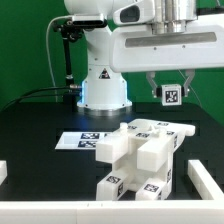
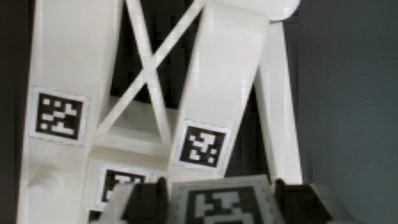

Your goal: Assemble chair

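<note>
Your tally, exterior view: 1 large white robot arm; 1 two-finger gripper; 1 small white plastic block with a square tag; 1 thin flat white marker board; 1 joined cluster of white blocky plastic chair parts; 3 white bars at the frame edges. Wrist view, you can count 4 black-and-white square tags and 2 thin white crossed struts

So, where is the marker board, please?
The marker board lies on the table beside the chair, on the exterior view's left, in front of the robot base.
</note>
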Available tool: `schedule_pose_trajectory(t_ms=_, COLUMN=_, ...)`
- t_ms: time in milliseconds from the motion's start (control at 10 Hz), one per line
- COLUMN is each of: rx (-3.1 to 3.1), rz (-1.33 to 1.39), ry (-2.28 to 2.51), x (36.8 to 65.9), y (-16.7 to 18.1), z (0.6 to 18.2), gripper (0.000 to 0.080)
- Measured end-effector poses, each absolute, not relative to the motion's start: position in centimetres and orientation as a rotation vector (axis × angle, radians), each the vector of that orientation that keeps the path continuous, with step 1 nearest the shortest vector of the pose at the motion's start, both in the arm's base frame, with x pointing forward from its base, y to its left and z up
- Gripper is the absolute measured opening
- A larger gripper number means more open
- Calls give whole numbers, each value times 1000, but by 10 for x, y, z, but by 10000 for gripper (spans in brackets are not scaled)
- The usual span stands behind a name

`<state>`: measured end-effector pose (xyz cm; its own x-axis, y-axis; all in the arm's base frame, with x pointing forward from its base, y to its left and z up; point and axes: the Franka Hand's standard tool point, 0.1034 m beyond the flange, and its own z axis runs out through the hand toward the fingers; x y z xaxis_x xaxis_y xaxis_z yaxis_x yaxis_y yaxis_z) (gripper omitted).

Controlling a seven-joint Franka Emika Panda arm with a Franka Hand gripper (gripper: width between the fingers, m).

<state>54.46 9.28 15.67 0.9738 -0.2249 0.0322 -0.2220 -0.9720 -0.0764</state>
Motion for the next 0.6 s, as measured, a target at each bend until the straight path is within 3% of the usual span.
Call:
schedule_pose_trajectory(t_ms=200, rx=-3060, rz=-58, ry=321, x=546, y=90, z=155, gripper=281)
schedule_pose_trajectory(t_ms=400, rx=-3113, rz=-58, ry=234, x=577, y=67, z=156, gripper=281)
schedule_pose_trajectory(t_ms=600, rx=-3122, rz=-68, ry=241, x=583, y=64, z=147, gripper=281)
